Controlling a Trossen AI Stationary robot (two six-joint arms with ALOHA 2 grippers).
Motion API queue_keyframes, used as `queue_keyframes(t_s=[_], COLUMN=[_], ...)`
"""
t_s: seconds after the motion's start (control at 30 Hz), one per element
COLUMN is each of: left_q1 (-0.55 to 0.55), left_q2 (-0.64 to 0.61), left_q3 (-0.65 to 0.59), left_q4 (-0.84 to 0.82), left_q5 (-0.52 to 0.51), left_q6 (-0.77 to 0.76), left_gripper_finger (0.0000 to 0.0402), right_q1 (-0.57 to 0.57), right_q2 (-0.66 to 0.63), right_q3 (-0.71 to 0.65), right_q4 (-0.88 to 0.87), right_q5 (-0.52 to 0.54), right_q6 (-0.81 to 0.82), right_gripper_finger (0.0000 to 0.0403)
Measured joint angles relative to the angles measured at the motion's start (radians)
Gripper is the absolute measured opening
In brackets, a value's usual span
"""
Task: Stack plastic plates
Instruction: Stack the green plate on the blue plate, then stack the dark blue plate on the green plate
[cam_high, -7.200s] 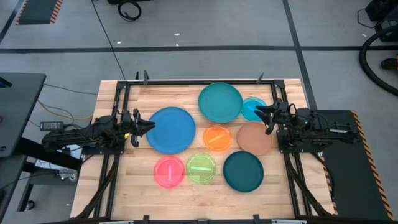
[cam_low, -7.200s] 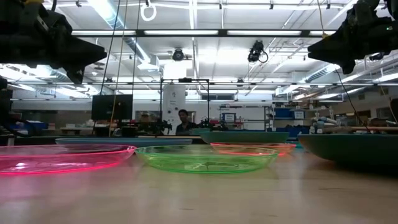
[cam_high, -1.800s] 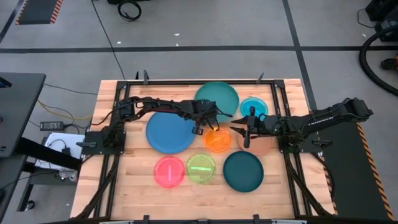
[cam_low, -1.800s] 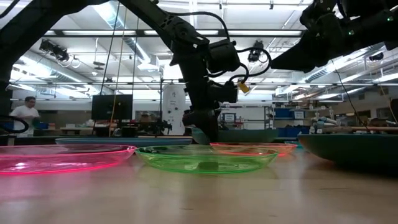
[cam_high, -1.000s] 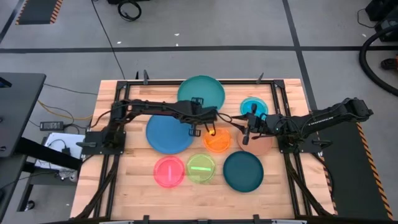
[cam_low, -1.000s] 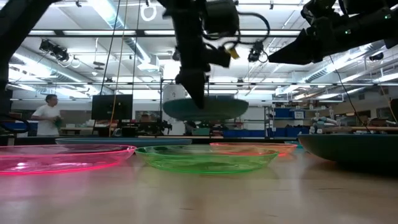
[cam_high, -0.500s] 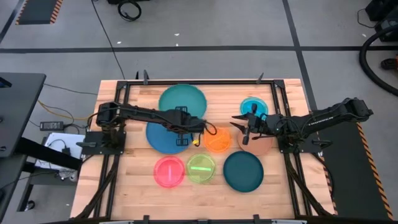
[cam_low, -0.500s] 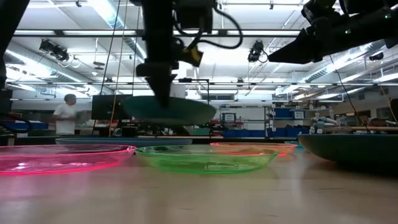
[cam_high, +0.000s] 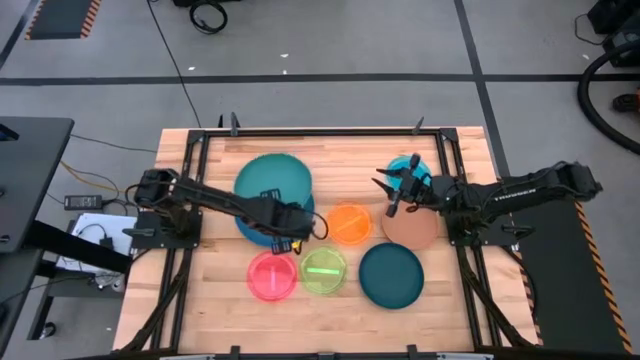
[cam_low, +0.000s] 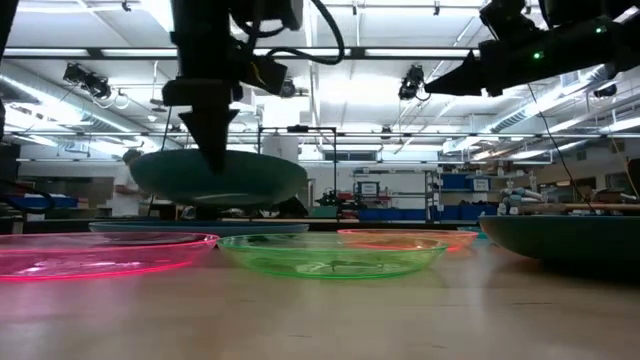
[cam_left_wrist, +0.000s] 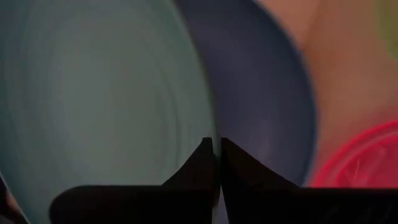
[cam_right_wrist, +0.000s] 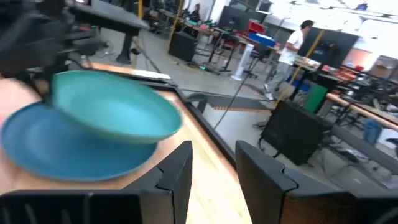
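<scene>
The left pincer (cam_high: 291, 237) was closed on the rim of the teal plate (cam_high: 270, 184), held above the large blue plate (cam_right_wrist: 68, 149). The right pincer (cam_high: 392, 195) hovered open over the worktop (cam_high: 460, 310).

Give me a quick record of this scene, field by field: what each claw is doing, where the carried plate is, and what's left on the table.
left claw: shut on the rim of the teal plate
teal plate: held in the air above the blue plate, not set down
right claw: open, empty, raised near the cyan plate and brown plate
single plates on table: blue plate, cyan plate, brown plate, orange plate, pink plate, green plate, dark teal plate
stacked so far: none
</scene>
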Motion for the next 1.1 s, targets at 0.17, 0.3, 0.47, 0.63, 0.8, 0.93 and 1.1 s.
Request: queue_keyframes(t_s=[0.17, 0.3, 0.47, 0.63, 0.8, 0.93, 1.1], left_q1=[-0.06, -0.082, -0.103, -0.121, -0.128, -0.126, -0.126], left_q2=[0.005, 0.005, 0.005, 0.005, 0.005, 0.005, 0.005], left_q3=[-0.064, -0.094, -0.124, -0.128, -0.128, -0.121, -0.09], left_q4=[0.044, 0.066, 0.137, 0.163, 0.158, 0.151, 0.139], left_q5=[0.044, 0.039, 0.036, 0.014, 0.014, 0.022, 0.029], left_q6=[-0.042, -0.066, -0.058, -0.059, -0.086, -0.084, -0.072], left_gripper_finger=[0.0018, 0.0019, 0.0032, 0.0051, 0.0086, 0.012, 0.0152], right_q1=[-0.041, -0.069, -0.096, -0.116, -0.127, -0.128, -0.128], right_q2=[0.0, 0.0, 0.0, 0.0, 0.0, 0.0, 0.0], right_q3=[0.0, 0.0, 0.0, 0.0, 0.0, 0.0, 0.0], right_q4=[0.041, 0.074, 0.104, 0.11, 0.11, 0.11, 0.11], right_q5=[-0.048, -0.104, -0.132, -0.133, -0.182, -0.204, -0.204], right_q6=[-0.018, -0.041, -0.058, -0.062, -0.061, -0.048, -0.035], right_gripper_finger=[0.0132, 0.0132, 0.0132, 0.0132, 0.0132, 0.0132, 0.0132])
